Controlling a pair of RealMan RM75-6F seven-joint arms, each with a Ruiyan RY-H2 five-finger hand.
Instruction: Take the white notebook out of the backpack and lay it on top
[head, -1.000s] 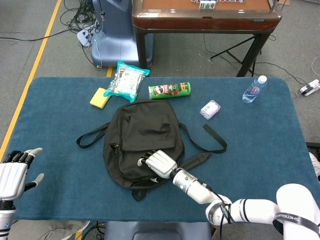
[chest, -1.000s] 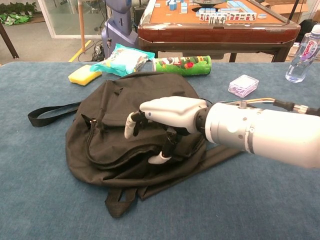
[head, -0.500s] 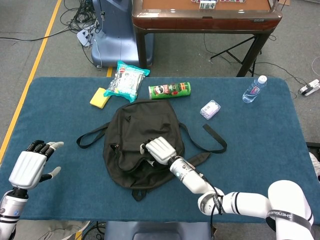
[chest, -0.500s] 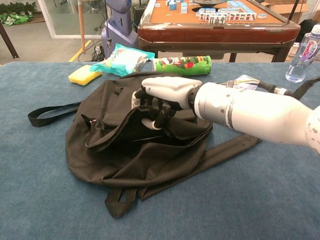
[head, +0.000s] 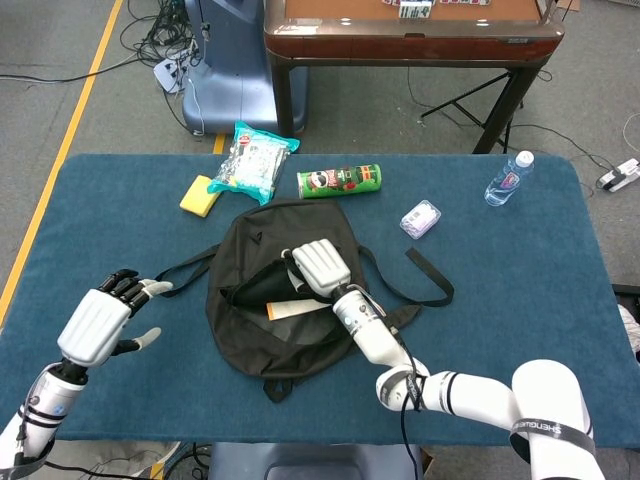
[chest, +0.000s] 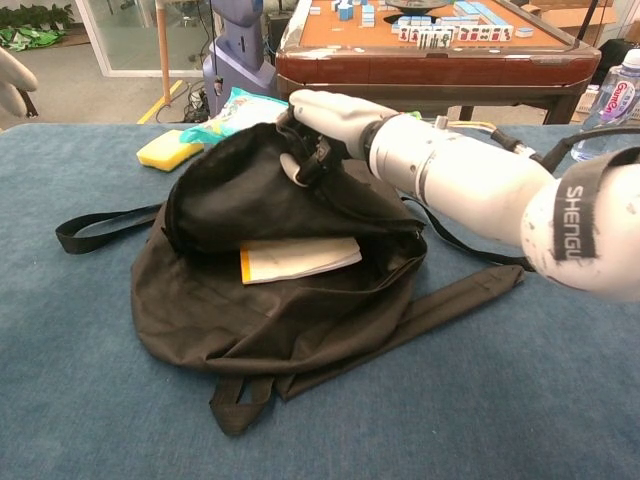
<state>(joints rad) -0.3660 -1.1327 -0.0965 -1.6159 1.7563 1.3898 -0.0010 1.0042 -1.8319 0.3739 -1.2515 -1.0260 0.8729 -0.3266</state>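
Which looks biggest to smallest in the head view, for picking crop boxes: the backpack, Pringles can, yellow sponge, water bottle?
1. backpack, by far
2. Pringles can
3. yellow sponge and water bottle: too alike to rank

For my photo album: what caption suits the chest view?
Right hand lifts the backpack flap, showing the white notebook inside.

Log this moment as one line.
right hand: holds backpack flap up | white notebook: exposed inside | left hand: open, beside backpack | notebook not yet out
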